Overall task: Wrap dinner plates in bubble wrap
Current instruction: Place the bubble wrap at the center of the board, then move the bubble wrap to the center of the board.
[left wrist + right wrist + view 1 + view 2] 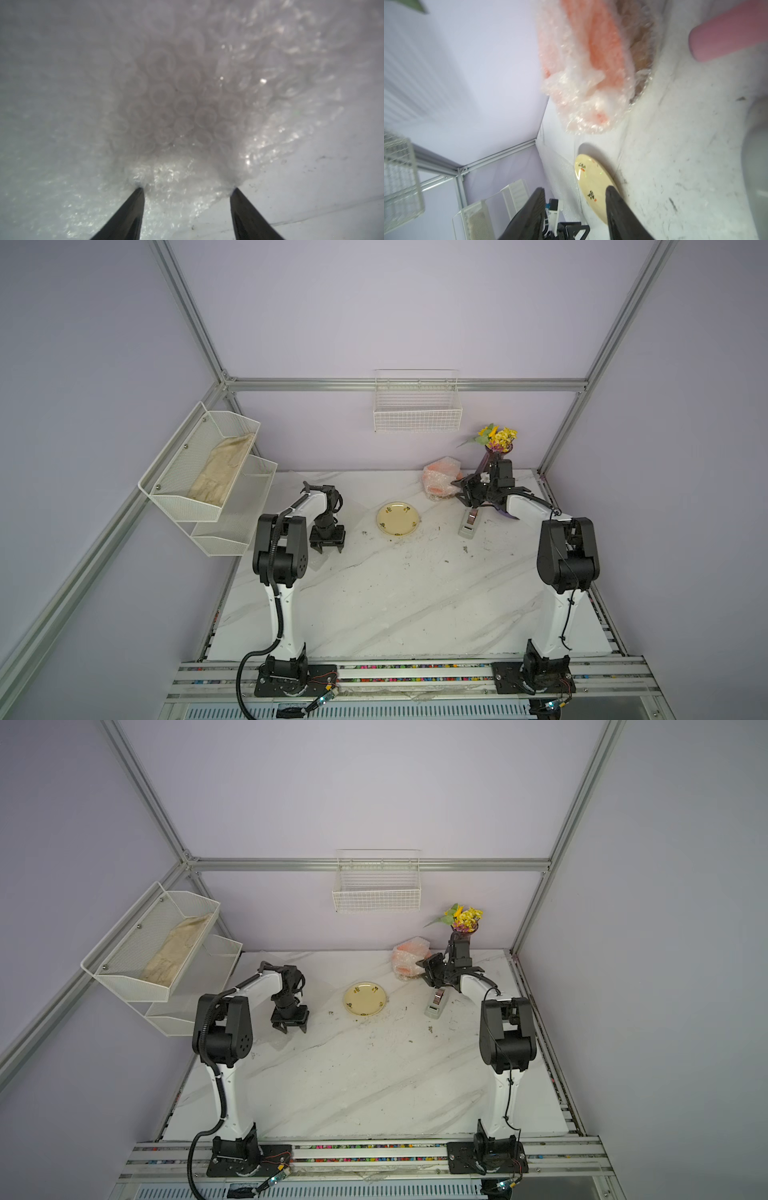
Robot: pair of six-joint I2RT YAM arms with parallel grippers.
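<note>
- Left gripper (187, 189) is spread apart; bubble wrap (182, 99) is touched by both tips.
- Right gripper (574, 188) is spread, empty; the wrapped orange bundle (604, 41) is seen ahead of it.

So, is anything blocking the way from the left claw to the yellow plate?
Nothing I can see. Between the left gripper and the yellow plate there is only the table with a few dark specks.
</note>
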